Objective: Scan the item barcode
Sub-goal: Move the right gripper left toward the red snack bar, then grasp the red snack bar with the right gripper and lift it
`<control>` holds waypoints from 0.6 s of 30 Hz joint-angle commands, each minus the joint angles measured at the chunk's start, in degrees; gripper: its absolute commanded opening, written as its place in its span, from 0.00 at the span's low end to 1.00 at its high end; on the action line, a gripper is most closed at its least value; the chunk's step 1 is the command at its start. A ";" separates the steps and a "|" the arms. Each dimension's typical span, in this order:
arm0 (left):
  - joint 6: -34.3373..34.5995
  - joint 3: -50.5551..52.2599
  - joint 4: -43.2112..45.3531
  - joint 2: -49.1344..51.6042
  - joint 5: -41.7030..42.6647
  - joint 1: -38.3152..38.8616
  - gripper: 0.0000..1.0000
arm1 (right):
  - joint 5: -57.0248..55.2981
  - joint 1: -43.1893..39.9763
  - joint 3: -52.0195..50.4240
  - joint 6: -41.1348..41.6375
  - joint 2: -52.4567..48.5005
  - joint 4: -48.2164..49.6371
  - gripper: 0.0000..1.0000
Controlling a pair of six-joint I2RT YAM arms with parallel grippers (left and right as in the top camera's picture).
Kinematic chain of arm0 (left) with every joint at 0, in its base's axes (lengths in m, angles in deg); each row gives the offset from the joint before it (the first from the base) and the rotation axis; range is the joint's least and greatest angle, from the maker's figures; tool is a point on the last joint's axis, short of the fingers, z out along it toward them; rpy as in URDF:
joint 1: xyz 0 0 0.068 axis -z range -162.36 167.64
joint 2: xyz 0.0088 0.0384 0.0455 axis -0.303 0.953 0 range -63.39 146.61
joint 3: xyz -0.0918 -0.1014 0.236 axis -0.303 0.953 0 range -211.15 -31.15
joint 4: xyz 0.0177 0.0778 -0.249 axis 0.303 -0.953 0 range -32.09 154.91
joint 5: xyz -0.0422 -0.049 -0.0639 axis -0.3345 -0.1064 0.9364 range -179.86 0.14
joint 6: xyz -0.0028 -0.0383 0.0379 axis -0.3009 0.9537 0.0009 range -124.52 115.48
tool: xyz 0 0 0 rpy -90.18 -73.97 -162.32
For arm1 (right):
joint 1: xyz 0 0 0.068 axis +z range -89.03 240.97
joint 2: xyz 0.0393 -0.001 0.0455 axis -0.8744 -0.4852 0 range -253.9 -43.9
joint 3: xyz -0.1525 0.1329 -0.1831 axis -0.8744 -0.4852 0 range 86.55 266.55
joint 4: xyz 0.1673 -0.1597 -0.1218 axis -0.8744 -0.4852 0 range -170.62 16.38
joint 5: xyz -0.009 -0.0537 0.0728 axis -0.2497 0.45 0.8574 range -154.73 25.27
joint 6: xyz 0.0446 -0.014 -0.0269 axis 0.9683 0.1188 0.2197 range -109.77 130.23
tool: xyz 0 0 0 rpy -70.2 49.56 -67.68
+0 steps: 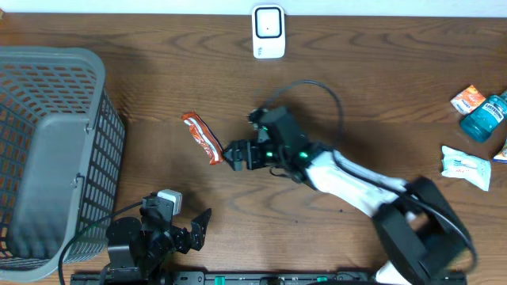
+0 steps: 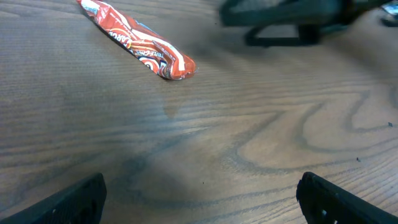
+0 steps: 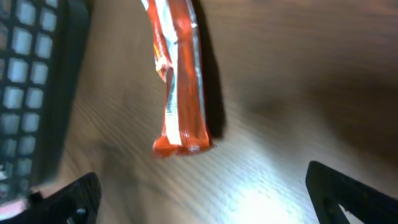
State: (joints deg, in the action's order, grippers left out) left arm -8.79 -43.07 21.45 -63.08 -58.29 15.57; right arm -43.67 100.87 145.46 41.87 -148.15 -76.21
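- Bar (image 1: 202, 138): you have one, in a red and white wrapper, lying flat on the desk (image 1: 380, 87) and slanted. It sits between the basket (image 1: 47, 150) and the right fingers (image 3: 357, 202).
- Right fingers: two, spread wide and holding nothing. In the right wrist view the bar's near end lies ahead of them, in line with the gap. Neither finger touches it.
- Left fingers (image 2: 336, 202): two, also spread wide and holding nothing. They hang above the near edge of the desk, well apart from the bar, which shows at the top left of the left wrist view.
- Scanner (image 1: 268, 32): one, white, at the far edge of the desk, well apart from the bar and from both arms.
- Basket: one, grey mesh, at the left end of the desk. You can see its floor, and it looks empty.
- Far right of the desk: three other things show whole, one orange packet (image 1: 467, 99), one blue bottle (image 1: 485, 117) and one white packet (image 1: 466, 167). A fourth is cut off by the picture's edge.
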 commanded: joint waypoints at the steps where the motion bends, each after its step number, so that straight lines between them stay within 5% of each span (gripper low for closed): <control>1: 0.09 -0.24 -0.24 -0.11 0.13 -0.22 0.98 | -2.29 1.84 9.66 -8.11 -4.48 -2.36 0.99; 6: 0.09 -0.24 -0.24 -0.11 0.13 -0.22 0.98 | -14.21 5.22 21.11 -12.46 -11.43 -10.12 0.96; 12: 0.09 -0.24 -0.24 -0.11 0.13 -0.22 0.98 | -16.90 8.83 22.69 -14.80 -15.15 -11.21 0.86; 18: 0.09 -0.24 -0.24 -0.11 0.13 -0.22 0.98 | -26.60 11.63 22.69 -15.43 -16.76 -11.80 0.47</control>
State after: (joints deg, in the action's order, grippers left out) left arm -8.79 -43.07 21.45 -63.08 -58.29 15.57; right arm -63.58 111.76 167.38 27.53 -164.54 -88.05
